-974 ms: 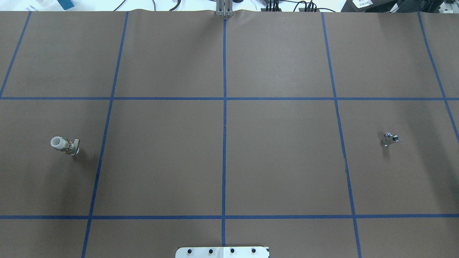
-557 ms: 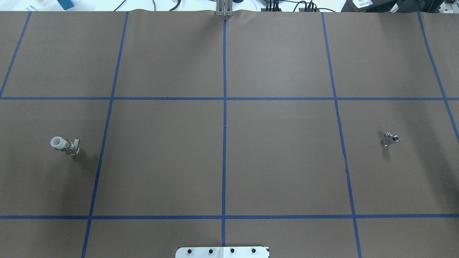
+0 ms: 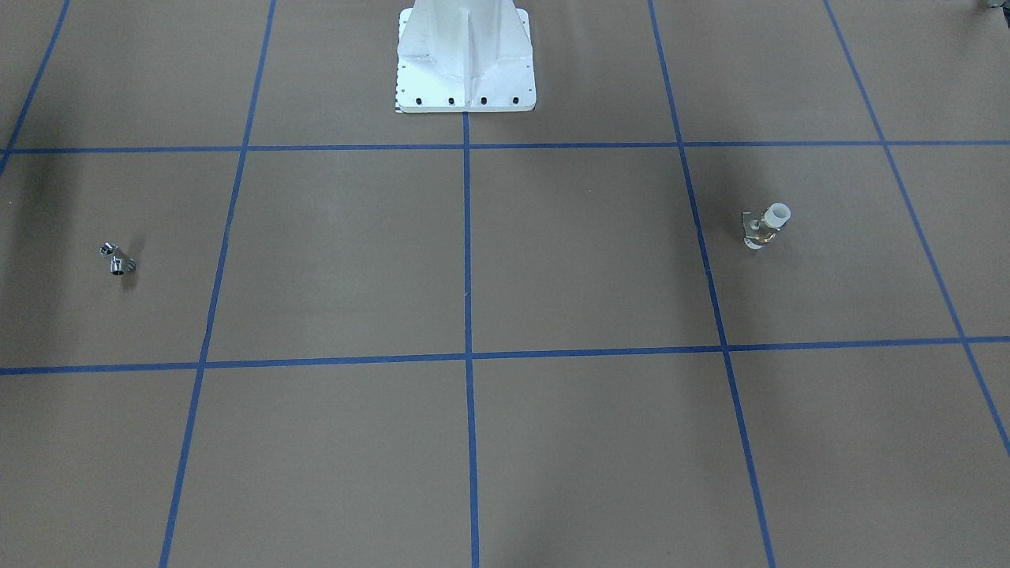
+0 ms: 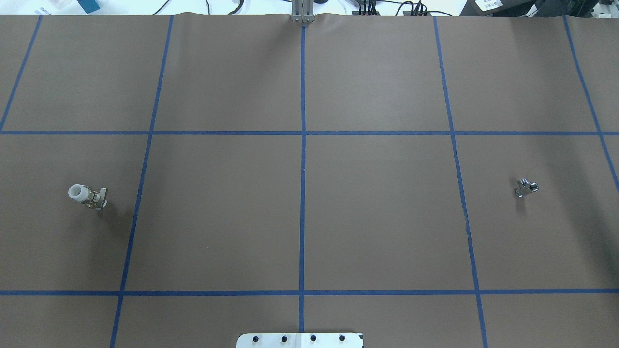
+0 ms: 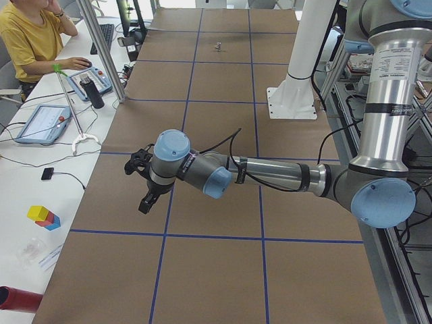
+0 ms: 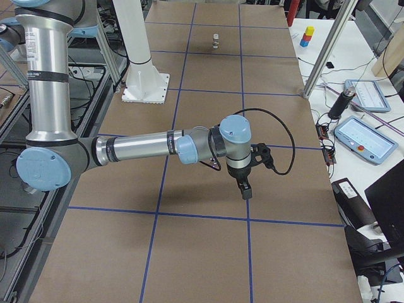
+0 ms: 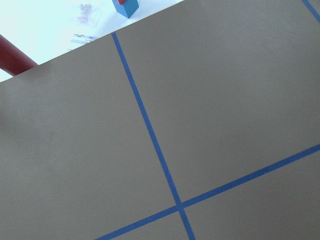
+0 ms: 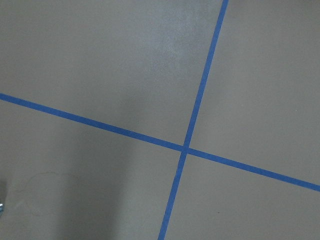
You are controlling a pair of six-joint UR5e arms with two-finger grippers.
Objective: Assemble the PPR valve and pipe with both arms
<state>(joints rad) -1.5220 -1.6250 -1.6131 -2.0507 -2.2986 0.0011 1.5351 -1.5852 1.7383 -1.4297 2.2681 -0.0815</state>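
The PPR valve [image 4: 88, 195] stands upright on the brown table at the robot's left; it also shows in the front-facing view [image 3: 764, 226] and far off in the exterior right view [image 6: 215, 41]. The pipe [image 4: 525, 187], a small chrome fitting, lies at the robot's right, seen also in the front-facing view [image 3: 117, 259] and the exterior left view [image 5: 218, 46]. The left gripper [image 5: 140, 183] hovers above the table on the valve's side. The right gripper [image 6: 257, 173] hovers on the pipe's side. Both show only in side views, so I cannot tell whether they are open or shut.
The white pedestal base [image 3: 465, 79] stands at the robot's edge of the table. Blue tape lines [image 4: 302, 145] divide the brown surface into squares. An operator [image 5: 27, 40] sits at a side desk with tablets [image 5: 42, 123]. Coloured blocks [image 5: 44, 216] lie on the side desk.
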